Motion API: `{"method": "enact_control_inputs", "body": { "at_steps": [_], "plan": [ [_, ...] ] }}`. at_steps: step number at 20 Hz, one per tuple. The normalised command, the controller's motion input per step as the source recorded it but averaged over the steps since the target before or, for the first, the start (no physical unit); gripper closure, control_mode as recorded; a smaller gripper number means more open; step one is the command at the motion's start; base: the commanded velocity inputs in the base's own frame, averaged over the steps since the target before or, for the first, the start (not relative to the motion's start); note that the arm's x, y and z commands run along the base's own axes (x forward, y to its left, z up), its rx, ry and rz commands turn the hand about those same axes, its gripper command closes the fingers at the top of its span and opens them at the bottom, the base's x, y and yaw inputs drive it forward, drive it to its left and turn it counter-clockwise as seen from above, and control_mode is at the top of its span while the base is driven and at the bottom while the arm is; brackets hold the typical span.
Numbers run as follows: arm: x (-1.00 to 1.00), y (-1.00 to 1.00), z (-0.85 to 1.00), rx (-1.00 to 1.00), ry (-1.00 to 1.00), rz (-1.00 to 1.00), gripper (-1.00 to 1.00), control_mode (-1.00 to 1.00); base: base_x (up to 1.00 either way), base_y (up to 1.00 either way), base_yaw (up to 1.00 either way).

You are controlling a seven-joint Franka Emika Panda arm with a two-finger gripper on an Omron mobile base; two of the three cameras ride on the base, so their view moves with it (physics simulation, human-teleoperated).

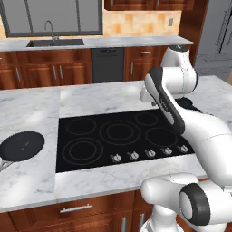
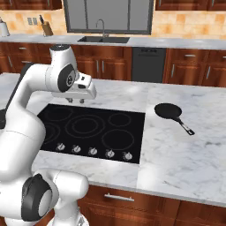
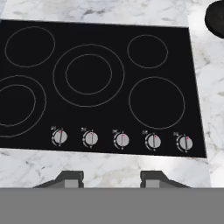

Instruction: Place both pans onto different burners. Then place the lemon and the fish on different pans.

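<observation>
Hovering over the flat black glass cooktop (image 3: 100, 83), your two-finger gripper (image 3: 109, 177) is standing partly spread, holding nothing. One round black frying pan (image 2: 167, 111) is resting on the marble counter (image 2: 185, 145) right of the cooktop, the other black pan (image 1: 21, 146) on the left. Both look rigid and fairly heavy, so you should be gripping the long straight handle (image 2: 184, 125).

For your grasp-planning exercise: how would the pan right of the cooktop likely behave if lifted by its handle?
The pan looks rigid, so it shouldn't flex. Its long thin handle juts from a wider bowl, so it would probably droop bowl-down. Lying flat on marble, it likely slides rather than rolls.
</observation>
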Motion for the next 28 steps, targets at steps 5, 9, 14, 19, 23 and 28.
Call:
{"method": "enact_control_inputs", "body": {
  "at_steps": [5, 9, 14, 19, 23, 28],
  "plan": [
    [0.00, 0.00, 0.00, 0.00, 0.00, 0.00, -1.00, 1.00, 0.00, 0.00, 0.00],
    [0.00, 0.00, 0.00, 0.00, 0.00, 0.00, -1.00, 1.00, -0.09, 0.02, 0.00],
    [0.00, 0.00, 0.00, 0.00, 0.00, 0.00, -1.00, 1.00, -0.25, 0.06, 0.00],
    [0.00, 0.00, 0.00, 0.00, 0.00, 0.00, -1.00, 1.00, -0.36, 0.03, 0.00],
    [0.00, 0.00, 0.00, 0.00, 0.00, 0.00, -1.00, 1.00, -0.39, 0.00, 0.00],
    [0.00, 0.00, 0.00, 0.00, 0.00, 0.00, -1.00, 1.00, -0.20, -0.03, 0.00]
  ]
}}
